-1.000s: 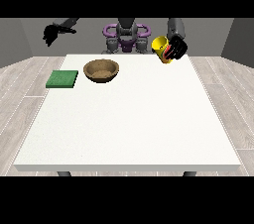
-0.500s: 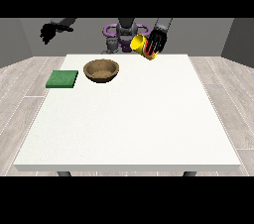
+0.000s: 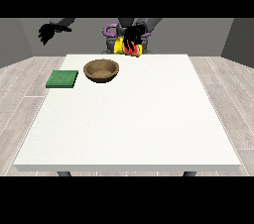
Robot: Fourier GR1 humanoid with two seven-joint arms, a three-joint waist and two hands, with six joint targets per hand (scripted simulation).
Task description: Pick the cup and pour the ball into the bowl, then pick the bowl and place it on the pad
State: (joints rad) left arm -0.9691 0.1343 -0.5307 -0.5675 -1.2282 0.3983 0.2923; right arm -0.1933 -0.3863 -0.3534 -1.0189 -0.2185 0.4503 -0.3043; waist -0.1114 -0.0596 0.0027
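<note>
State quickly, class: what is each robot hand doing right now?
Hand at the view's right: shut on the yellow cup with red stripes.
Hand at the view's left: holds nothing; fingers cannot be told.

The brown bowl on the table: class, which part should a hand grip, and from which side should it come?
Grip the rim of the brown bowl, coming down from above. It sits upright and open on the white table, wide and shallow, so the rim is the thinnest part fingers can close over. Its side away from the green pad looks the freer approach.
</note>
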